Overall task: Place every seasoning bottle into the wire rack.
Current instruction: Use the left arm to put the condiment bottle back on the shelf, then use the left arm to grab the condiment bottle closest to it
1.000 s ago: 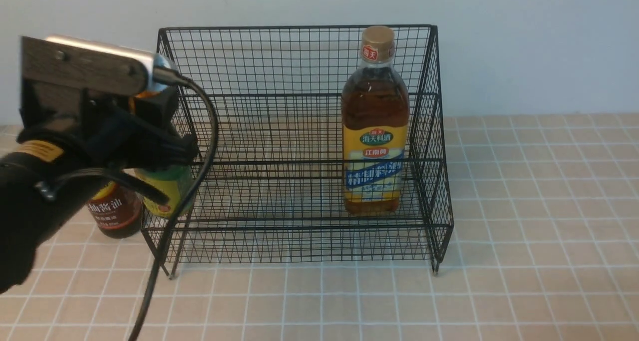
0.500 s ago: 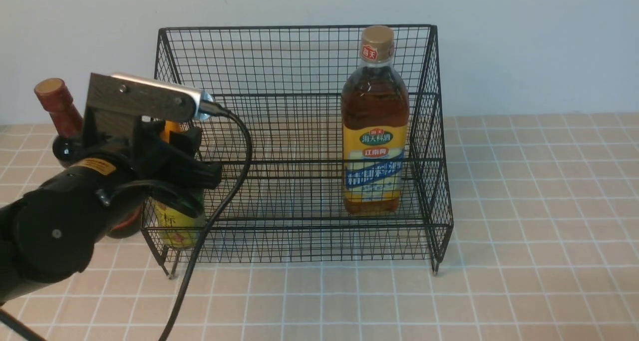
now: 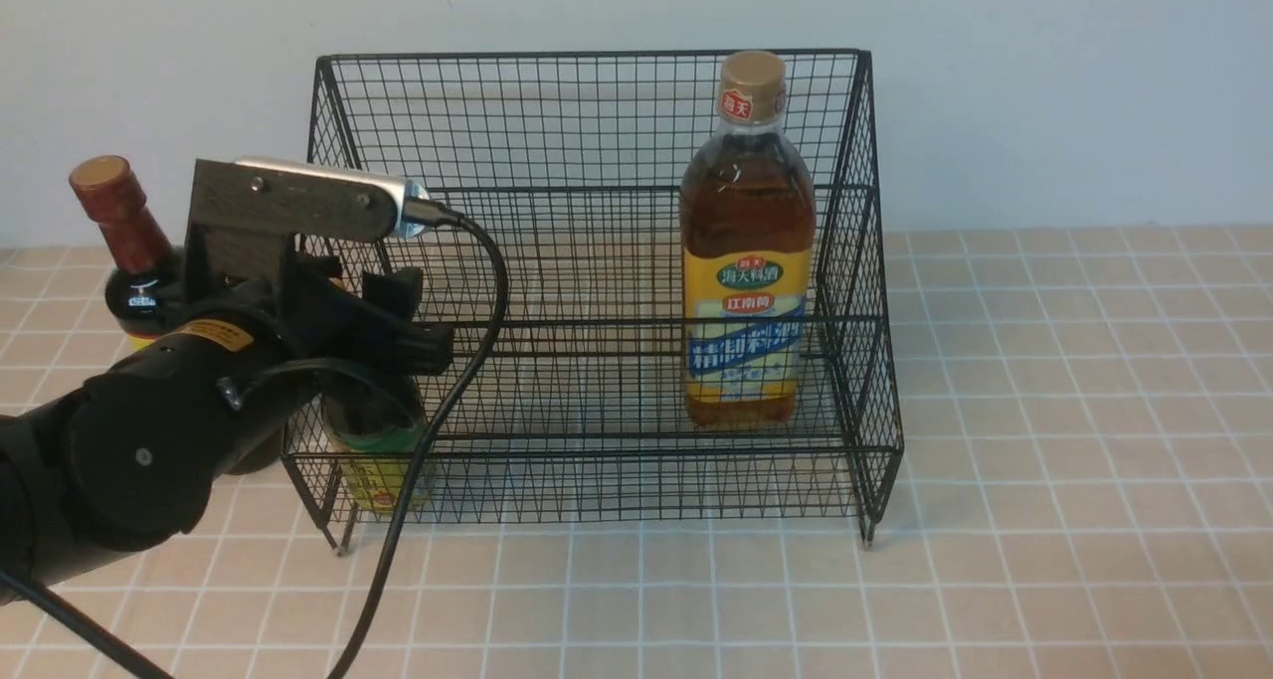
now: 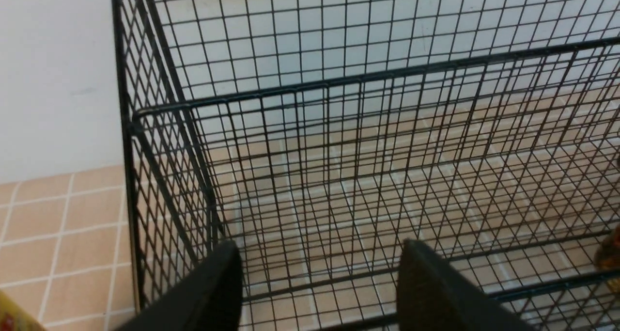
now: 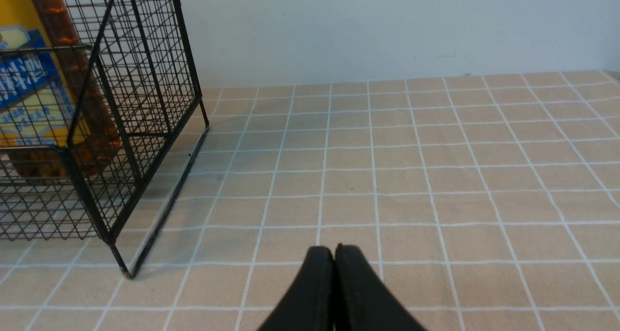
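We list one wire rack (image 3: 597,122) on the tabletop (image 3: 1044,460).
- Amber bottle (image 3: 748,261): upright, lower tier, right end.
- Small dark bottle (image 3: 383,460): lower tier, left front corner, beneath our left gripper (image 4: 319,268), which is spread apart.
- Long-necked bottle (image 3: 124,232): on the tabletop, just left of the rack.
- Right gripper (image 5: 334,253): pressed together, right of the rack.
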Controlling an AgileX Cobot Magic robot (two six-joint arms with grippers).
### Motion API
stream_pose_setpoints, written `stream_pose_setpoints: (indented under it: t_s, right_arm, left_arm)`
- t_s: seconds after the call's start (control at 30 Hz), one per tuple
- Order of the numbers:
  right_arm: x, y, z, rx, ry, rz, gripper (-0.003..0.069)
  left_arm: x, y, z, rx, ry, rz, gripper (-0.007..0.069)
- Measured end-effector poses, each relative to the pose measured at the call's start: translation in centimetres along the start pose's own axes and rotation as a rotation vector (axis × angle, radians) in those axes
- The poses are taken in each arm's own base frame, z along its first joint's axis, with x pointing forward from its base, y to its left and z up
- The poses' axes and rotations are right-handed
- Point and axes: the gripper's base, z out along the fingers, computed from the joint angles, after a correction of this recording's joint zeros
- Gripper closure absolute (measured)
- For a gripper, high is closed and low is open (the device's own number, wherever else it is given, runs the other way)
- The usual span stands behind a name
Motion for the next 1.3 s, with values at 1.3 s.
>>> stream_pose_setpoints:
  t_s: [1.3]
  right_arm:
    - [0.0,0.0,0.0,0.0,0.0,0.0,0.0673]
  left_arm:
    - [-6.5,1.1,-9.1,0.045,-0.173,-0.183,0.0325]
